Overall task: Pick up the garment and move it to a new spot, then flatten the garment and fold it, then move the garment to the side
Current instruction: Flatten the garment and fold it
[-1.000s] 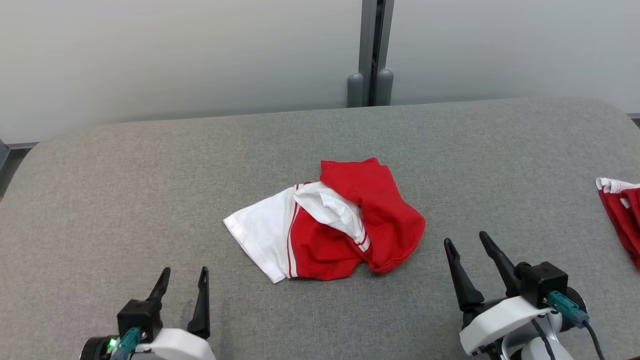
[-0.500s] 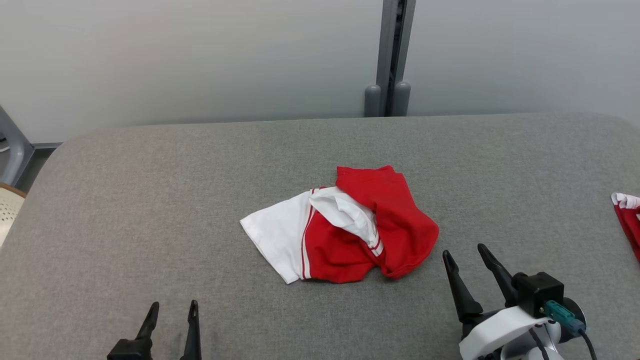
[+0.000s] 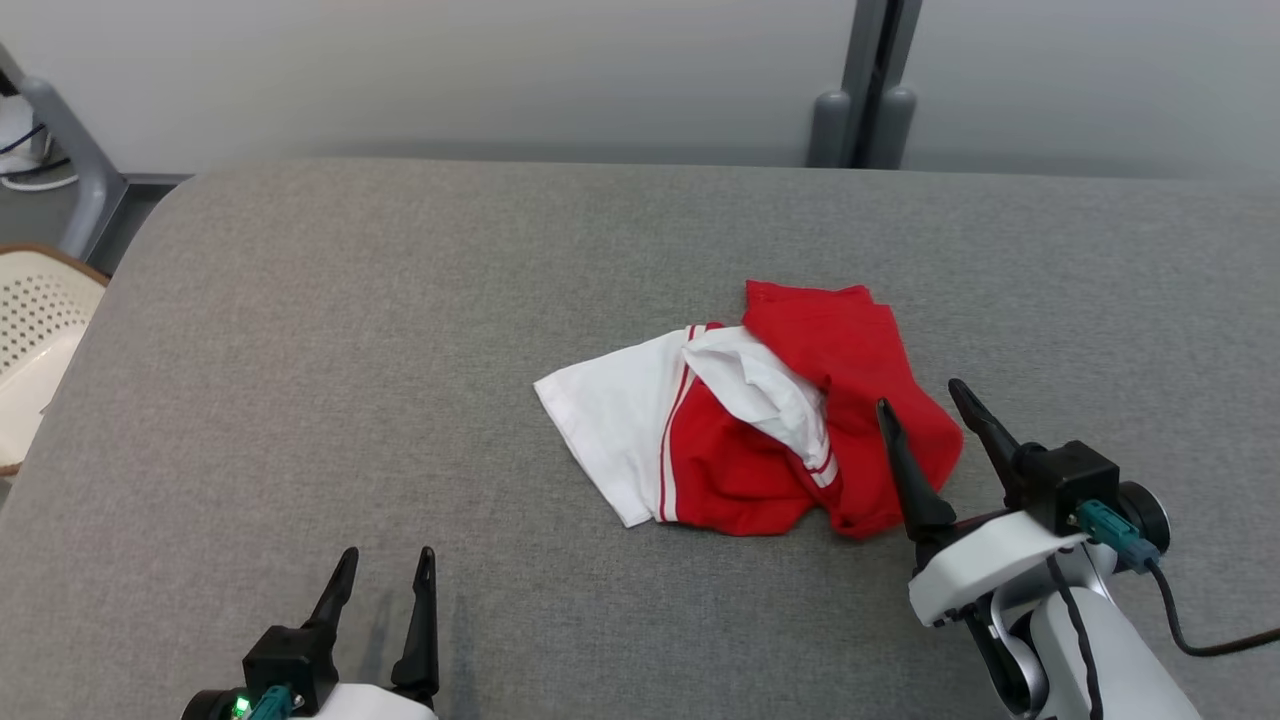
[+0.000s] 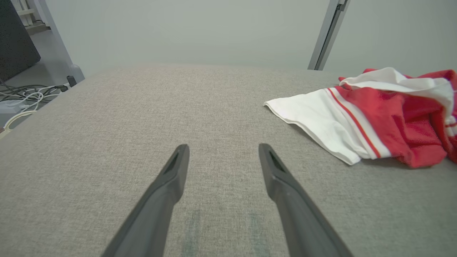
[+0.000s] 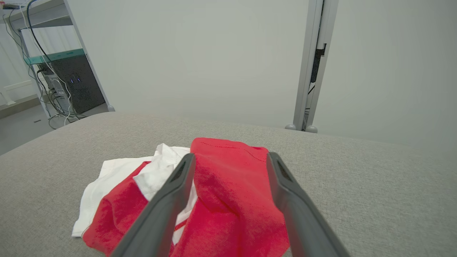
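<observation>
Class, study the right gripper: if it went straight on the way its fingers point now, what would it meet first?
Most likely the garment: its red fold lies just ahead of the right gripper, between its open jaws. How high the tips hang above the cloth is unclear.

Support: table point(image 3: 400, 350), grey woven cloth cover, flat; far-L corner rounded in head view.
Cover marks: faint darker streaks point(image 4: 189, 235) nr front edge, L wrist view.
On it: 1 garment point(image 3: 760, 440), red + white, crumpled, R of centre, well off all edges.
L part: white panel point(image 3: 610, 420) spread flat on cover, one corner twd front.
Seam: thin red/white stripes point(image 3: 672, 440) betw. white panel & red.
R part: red cloth point(image 3: 850, 350) bunched, folded over itself.
Top layer: wrinkled white flap point(image 3: 760, 390) lying across the red.
</observation>
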Controlling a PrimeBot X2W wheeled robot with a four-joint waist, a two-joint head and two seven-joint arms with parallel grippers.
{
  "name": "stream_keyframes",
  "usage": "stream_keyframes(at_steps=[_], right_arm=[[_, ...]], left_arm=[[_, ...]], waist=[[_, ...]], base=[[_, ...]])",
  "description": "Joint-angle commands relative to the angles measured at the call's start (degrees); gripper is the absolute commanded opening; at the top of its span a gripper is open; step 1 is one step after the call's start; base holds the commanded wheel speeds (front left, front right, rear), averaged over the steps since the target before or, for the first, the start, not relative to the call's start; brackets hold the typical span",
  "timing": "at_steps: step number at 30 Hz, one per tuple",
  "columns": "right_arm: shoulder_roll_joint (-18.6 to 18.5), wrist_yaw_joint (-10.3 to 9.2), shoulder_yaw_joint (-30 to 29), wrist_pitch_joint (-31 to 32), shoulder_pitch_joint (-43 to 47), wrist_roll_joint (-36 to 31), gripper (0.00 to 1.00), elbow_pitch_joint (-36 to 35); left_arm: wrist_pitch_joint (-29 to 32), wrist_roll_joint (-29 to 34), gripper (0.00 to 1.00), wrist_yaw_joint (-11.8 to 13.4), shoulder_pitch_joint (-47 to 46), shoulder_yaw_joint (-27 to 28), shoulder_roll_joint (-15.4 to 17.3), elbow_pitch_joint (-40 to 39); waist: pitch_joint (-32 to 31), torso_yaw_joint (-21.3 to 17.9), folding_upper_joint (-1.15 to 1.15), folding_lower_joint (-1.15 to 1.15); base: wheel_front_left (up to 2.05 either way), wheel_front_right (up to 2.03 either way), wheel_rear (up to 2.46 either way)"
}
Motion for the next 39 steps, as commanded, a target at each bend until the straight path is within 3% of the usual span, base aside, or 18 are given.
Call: stream_keyframes(at_steps=[1, 14, 16, 18, 19, 20, 29, 37, 39], right_arm=[[-0.3, 0.00, -0.2, 0.0, -1.0, -0.6, 1.00, 0.5], [-0.3, 0.00, -2.3, 0.0, -6.8, -4.9, 0.98, 6.3], [-0.3, 0.00, -2.4, 0.0, -7.6, -5.9, 0.76, 7.1], [-0.3, 0.00, -2.7, 0.0, -8.3, -6.5, 0.47, 7.8], [-0.3, 0.00, -3.0, 0.0, -8.7, -6.9, 0.27, 8.0], [-0.3, 0.00, -3.5, 0.0, -9.0, -6.8, 0.00, 7.9], [-1.8, 0.00, -12.2, 0.0, -10.2, -6.2, 0.00, 4.3], [-4.2, 0.00, -22.7, 0.0, -7.9, -7.8, 0.00, 6.1], [-4.2, 0.00, -24.5, 0.0, -7.1, -8.5, 0.53, 7.0]], left_arm=[[-0.3, -0.5, 1.00, 0.5, -1.2, -0.1, 0.2, -0.1], [-0.3, -3.5, 1.00, 1.4, -3.1, -2.5, 0.2, -0.6], [-0.3, -3.4, 1.00, 1.4, -3.6, -2.8, 0.2, -0.6], [-0.3, -3.7, 1.00, 1.6, -3.8, -3.1, 0.2, -0.6], [-0.3, -3.8, 1.00, 1.7, -3.9, -3.2, 0.2, -0.7], [-0.3, -4.0, 1.00, 1.8, -4.0, -3.3, 0.2, -0.7], [-0.3, -3.8, 1.00, 1.8, -4.2, -2.9, 0.2, -0.7], [-0.3, -3.6, 1.00, 1.1, -4.6, -3.0, 0.2, -0.2], [-0.3, -3.6, 1.00, 1.0, -4.5, -2.8, 0.2, -0.1]], waist=[[1.9, 2.0, 0.00, 0.00], [6.4, 5.5, 0.00, 0.00], [6.8, 5.6, 0.00, 0.00], [7.1, 5.6, 0.00, 0.00], [7.2, 5.5, 0.00, 0.00], [7.3, 5.5, 0.00, 0.00], [6.8, 3.8, 0.00, 0.00], [6.0, 2.1, 0.00, 0.00], [5.9, 1.7, 0.00, 0.00]], base=[[0.00, 0.00, 0.00], [0.00, 0.00, 0.00], [0.00, 0.00, 0.00], [0.00, 0.00, 0.00], [0.00, 0.00, 0.00], [0.00, 0.00, 0.00], [0.00, 0.00, 0.00], [0.00, 0.00, 0.00], [0.00, 0.00, 0.00]])
